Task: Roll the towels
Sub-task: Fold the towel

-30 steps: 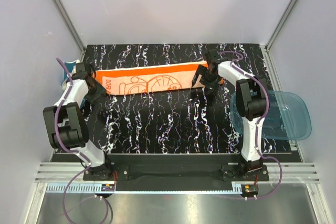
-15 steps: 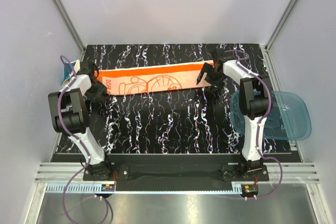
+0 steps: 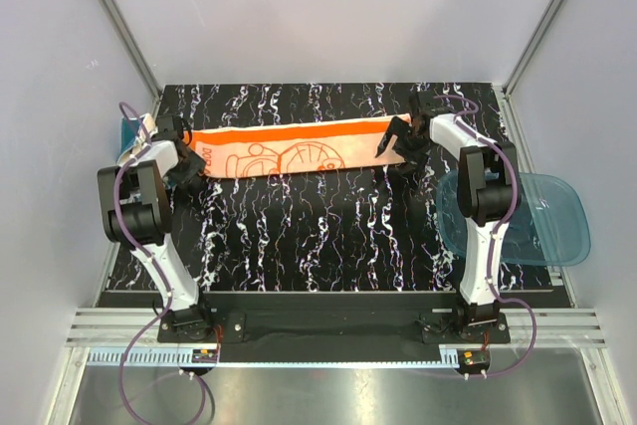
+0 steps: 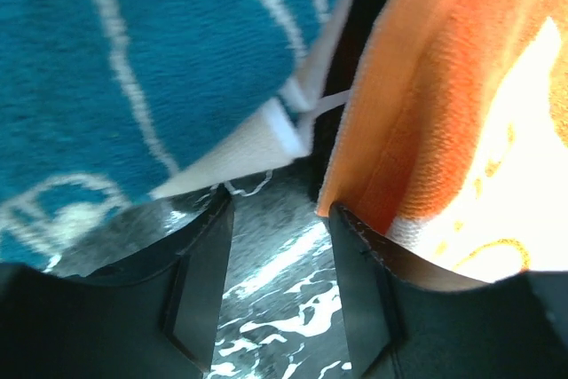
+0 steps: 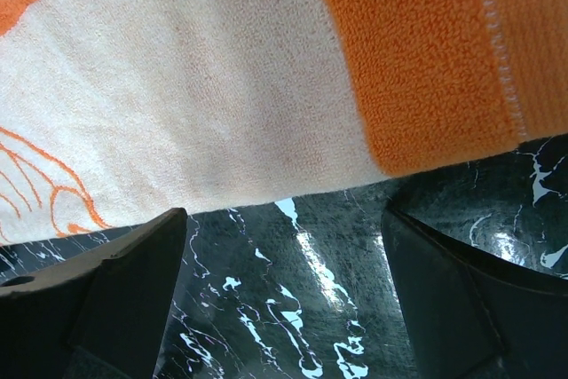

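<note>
Black marbled counter [image 3: 328,236] is carrying the orange towel [image 3: 289,151] flat along its far side, teal towel [image 4: 106,68] lying just beside its left end; left fingers [image 4: 200,290] are standing partly apart, right fingers [image 5: 461,299] wide, both holding nothing; a left closure here is probably risking catching both cloths.

I've got black white-veined tabletop [image 3: 328,236], plain white walls [image 3: 328,7] w/ alu corner posts [image 3: 114,17], metal rail [image 3: 328,330] at near edge.
</note>
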Action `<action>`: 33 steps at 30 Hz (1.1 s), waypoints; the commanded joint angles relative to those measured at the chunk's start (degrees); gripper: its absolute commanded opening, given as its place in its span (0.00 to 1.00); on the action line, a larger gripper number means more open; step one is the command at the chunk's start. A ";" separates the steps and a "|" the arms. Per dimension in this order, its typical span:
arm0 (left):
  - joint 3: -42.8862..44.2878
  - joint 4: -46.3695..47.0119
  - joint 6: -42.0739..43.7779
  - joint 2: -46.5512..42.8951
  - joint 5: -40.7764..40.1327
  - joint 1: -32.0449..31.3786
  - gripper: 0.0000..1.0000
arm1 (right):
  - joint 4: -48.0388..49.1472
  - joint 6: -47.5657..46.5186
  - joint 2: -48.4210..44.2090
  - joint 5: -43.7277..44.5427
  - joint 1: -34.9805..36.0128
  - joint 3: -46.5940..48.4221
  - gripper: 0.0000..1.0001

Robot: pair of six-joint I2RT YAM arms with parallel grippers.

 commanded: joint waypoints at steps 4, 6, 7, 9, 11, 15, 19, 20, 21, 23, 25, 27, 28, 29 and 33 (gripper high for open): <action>-1.04 7.54 -0.05 -1.54 0.71 -1.69 0.51 | 2.17 -2.01 3.19 0.59 -0.58 -1.78 0.97; -1.83 8.16 0.30 -2.68 0.80 -2.13 0.51 | 2.34 -2.01 3.19 0.59 -0.58 -2.04 0.97; -2.61 8.25 0.30 -3.12 0.45 -2.13 0.51 | 2.43 -2.01 3.28 0.59 -0.58 -2.04 0.97; -3.76 9.64 0.22 -4.53 -0.08 -2.13 0.51 | 2.52 -2.01 3.45 0.59 -0.58 -2.04 0.97; -3.33 9.65 0.57 -4.01 0.01 -2.13 0.52 | 2.43 -2.10 3.54 0.33 -0.58 -2.04 0.97; -3.41 11.13 0.22 -3.30 0.97 -2.04 0.50 | 2.78 -2.01 3.46 0.24 -0.58 -2.30 0.96; -5.17 15.01 -0.22 -4.27 2.82 -2.13 0.53 | 2.87 -2.19 3.10 0.68 -0.58 -2.66 0.97; -3.95 14.75 -0.14 -3.66 3.08 -2.13 0.55 | 2.87 -2.28 3.28 0.68 -0.58 -2.57 0.96; -3.24 13.88 -0.05 -2.87 3.17 -2.21 0.56 | 2.87 -2.28 3.37 0.59 -0.66 -2.57 0.96; -2.27 13.26 0.13 -1.02 3.78 -2.21 0.58 | 2.96 -2.28 3.46 0.33 -0.58 -2.39 0.97; -2.62 13.78 -0.31 -0.84 4.05 -2.21 0.58 | 3.05 -2.28 3.54 0.41 -0.66 -2.39 0.97; -4.28 16.40 -0.66 -1.37 4.66 -2.21 0.57 | 2.96 -2.36 3.63 0.59 -0.66 -2.48 0.96; -4.38 16.77 -0.75 -1.28 4.75 -2.21 0.56 | 2.96 -2.36 3.63 0.59 -0.66 -2.48 0.96; -4.21 17.12 -0.75 -1.11 4.84 -2.21 0.52 | 2.96 -2.45 3.81 0.50 -0.66 -2.57 0.96; -3.41 20.19 -1.01 0.12 5.80 -2.30 0.47 | 3.05 -2.36 3.54 0.50 -0.66 -2.57 0.96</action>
